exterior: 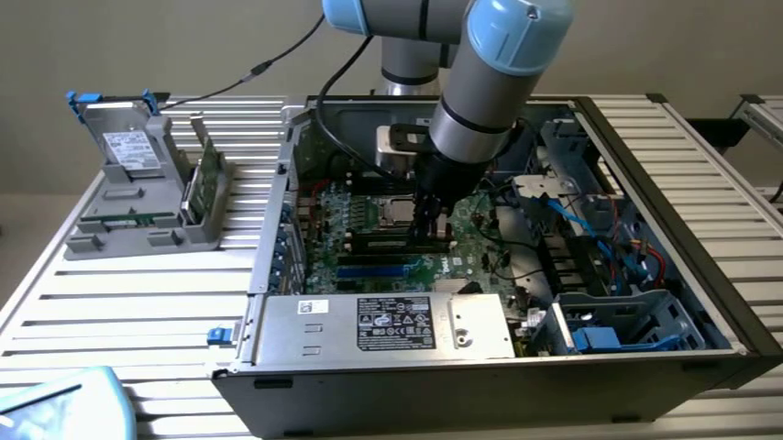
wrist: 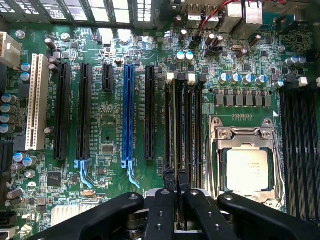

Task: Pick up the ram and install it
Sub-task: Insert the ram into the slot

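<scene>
My gripper (wrist: 176, 177) reaches down into the open computer case (exterior: 275, 238), over the memory slots (wrist: 195, 125) of the green motherboard (wrist: 105, 130) beside the CPU socket (wrist: 247, 167). The ram (wrist: 177, 125) shows edge-on as a thin dark stick running along one slot, and the two black fingers (wrist: 168, 182) are shut narrowly on its near end. Whether it is fully seated in the slot I cannot tell. In the exterior view the gripper (exterior: 428, 229) stands upright just above the board at the case's middle.
A grey rack (exterior: 135, 215) on the exterior view's left holds a grey drive with blue clips (exterior: 123, 142) and a light green card (exterior: 208, 179). A power supply (exterior: 391, 321), cables (exterior: 612, 229) and a blue expansion slot (wrist: 128, 115) crowd the case.
</scene>
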Robot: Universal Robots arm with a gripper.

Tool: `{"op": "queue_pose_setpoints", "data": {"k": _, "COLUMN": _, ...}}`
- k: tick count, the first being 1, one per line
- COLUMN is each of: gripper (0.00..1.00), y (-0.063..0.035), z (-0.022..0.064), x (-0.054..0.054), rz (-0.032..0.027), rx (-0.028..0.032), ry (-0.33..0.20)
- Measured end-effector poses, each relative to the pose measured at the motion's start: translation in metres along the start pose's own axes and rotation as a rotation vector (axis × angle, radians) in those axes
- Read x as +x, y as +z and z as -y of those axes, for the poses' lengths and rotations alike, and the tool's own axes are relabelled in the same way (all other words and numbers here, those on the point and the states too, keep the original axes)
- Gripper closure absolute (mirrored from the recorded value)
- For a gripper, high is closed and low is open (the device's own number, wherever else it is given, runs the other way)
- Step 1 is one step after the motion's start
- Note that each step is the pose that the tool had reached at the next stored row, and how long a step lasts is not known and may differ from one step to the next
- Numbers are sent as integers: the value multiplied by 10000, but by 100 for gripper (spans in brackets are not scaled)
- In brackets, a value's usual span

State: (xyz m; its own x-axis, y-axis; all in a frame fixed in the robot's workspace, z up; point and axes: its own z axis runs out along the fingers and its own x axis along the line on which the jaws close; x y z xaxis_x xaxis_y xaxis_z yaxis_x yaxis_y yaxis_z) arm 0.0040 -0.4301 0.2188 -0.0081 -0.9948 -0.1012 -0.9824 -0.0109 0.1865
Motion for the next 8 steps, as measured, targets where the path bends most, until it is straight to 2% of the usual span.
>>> {"op": "queue_pose_setpoints", "data": {"k": 8, "gripper": 87, "y": 0, "z": 0, "x": -1, "rz": -44, "rx": 1, "ry": -40}}
